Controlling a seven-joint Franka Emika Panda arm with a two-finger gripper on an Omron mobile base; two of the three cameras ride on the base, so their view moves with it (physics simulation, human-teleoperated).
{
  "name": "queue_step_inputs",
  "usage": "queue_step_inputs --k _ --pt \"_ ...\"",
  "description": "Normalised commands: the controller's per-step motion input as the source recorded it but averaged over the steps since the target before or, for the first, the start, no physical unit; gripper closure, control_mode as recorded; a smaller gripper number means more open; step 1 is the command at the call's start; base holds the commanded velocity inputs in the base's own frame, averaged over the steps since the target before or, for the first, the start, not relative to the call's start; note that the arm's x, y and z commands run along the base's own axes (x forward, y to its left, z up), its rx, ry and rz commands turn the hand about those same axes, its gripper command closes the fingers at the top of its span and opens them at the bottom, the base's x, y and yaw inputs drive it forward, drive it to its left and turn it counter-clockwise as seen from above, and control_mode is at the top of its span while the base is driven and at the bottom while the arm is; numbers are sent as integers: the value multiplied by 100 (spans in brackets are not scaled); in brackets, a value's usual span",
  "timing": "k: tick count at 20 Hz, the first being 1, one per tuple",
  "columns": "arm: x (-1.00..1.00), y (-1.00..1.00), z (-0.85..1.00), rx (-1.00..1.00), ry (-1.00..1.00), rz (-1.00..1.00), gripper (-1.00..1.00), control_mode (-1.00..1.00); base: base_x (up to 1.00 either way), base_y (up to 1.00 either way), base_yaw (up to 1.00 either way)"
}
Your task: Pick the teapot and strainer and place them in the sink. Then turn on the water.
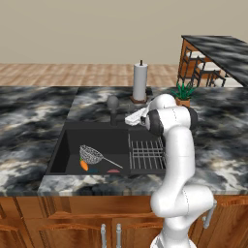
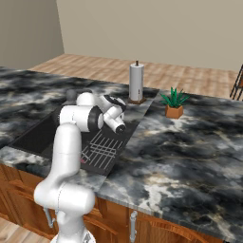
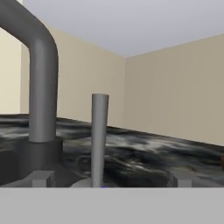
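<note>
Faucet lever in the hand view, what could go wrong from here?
The lever is thin and stands between the open pincer tips, so a push could slip off it. The faucet pipe is close beside and could be bumped. No water runs yet over the strainer in the sink.

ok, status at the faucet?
Gripper at the grey curved faucet, jaws open astride its upright lever. Silver wire-mesh strainer in the black rectangular sink. No water seen.
</note>
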Motion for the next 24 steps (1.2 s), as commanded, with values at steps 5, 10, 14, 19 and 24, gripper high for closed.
queue_step_inputs --k 5,10,14,19,24 --pt "20 0 -1 0 0 -6 -100 -100 0 0 0" --pt "1 1 0 0 0 -2 -100 -100 0 0 0" --pt "4 4 0 0 0 -4 -100 -100 0 0 0" --pt "8 0 0 0 0 -10 -100 -100 0 0 0" --pt "11 0 0 0 0 -15 -100 -100 0 0 0"
